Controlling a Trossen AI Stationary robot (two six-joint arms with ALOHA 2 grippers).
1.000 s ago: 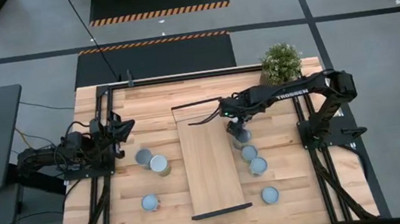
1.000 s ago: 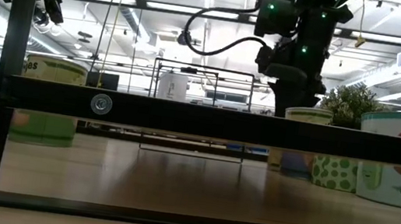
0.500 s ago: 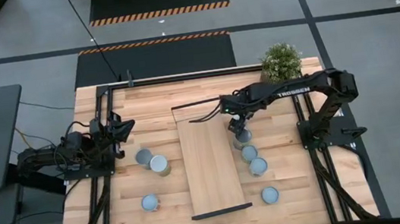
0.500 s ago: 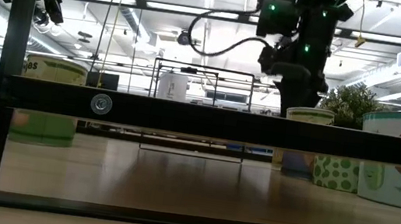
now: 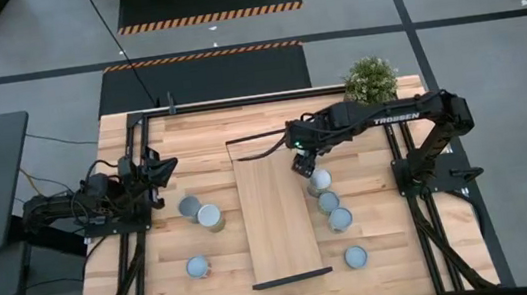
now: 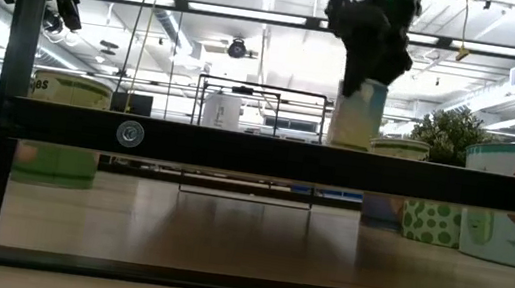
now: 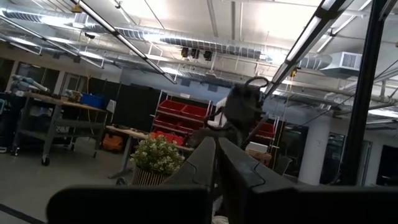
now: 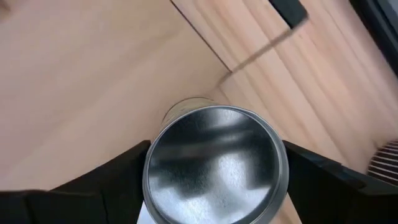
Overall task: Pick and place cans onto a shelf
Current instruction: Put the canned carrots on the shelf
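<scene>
My right gripper [image 5: 310, 170] is shut on a can [image 5: 320, 179] just off the right long edge of the shelf [image 5: 277, 216], a light-wood board with black end frames. In the low view the held can [image 6: 358, 113] stands higher than the other cans. Three more cans [image 5: 340, 219] stand on their bases in a row to the right of the shelf. Three others [image 5: 209, 216] stand to its left. My left gripper [image 5: 160, 168] is shut and empty at the table's left side. My right gripper pinches the can between its two fingers, one on each side of the can's wall just under the top rim [image 8: 149, 186]. The fingers [image 8: 314, 171] come from above, slanting down. The can is about upright and raised; the shelf's frame bar hides its bottom.
A potted plant [image 5: 370, 81] stands at the far right corner. The near shelf frame [image 6: 266, 153] crosses the low view. Black rails [image 5: 138, 233] run along both table sides. A pale round rim [image 8: 186, 104] shows just beyond the held can in the right wrist view.
My right gripper has gone up and a little toward the shelf and the far edge, holding the can. The can has risen from among the cans on the table to well above their tops.
</scene>
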